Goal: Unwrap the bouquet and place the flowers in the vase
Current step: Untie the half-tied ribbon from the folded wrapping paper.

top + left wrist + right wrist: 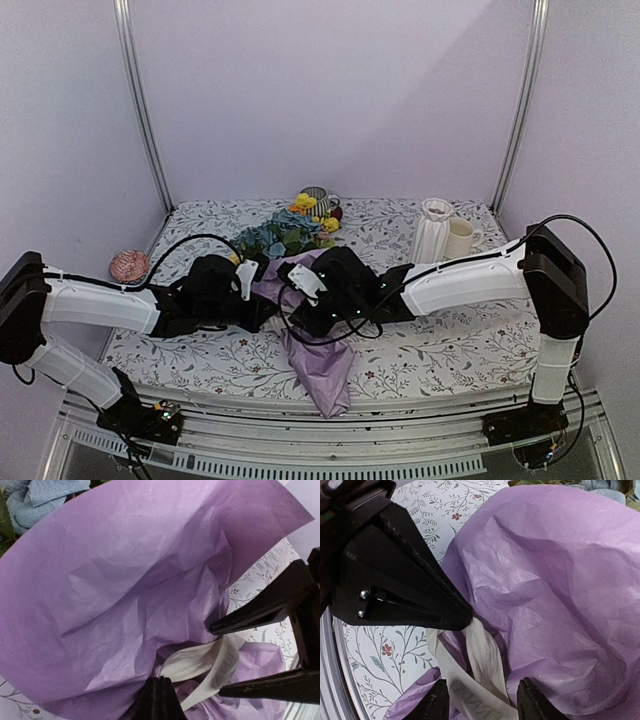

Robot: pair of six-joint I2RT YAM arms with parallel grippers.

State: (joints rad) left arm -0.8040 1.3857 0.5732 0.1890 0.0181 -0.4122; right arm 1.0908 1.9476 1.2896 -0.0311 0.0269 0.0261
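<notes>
the paper (325,375) is lilac-purple, paler and crinkled where light catches it, deeper violet in the folds. the ribbon (480,655) is cream with a fine woven rib. the flowers (280,238) are dusty blue with dark green leaves, and behind them are yellow and orange blooms (305,203). the cup (318,197) has dark grey and white stripes. the vase (433,232) is white and ribbed, and the mug (461,238) is cream. the tablecloth (450,350) is white with grey-green vines and small red flowers. a ball (129,265) is mottled pink. the left gripper (160,692) and right gripper (482,697) are black; the arms are white with black joints. the walls are pale lilac.
</notes>
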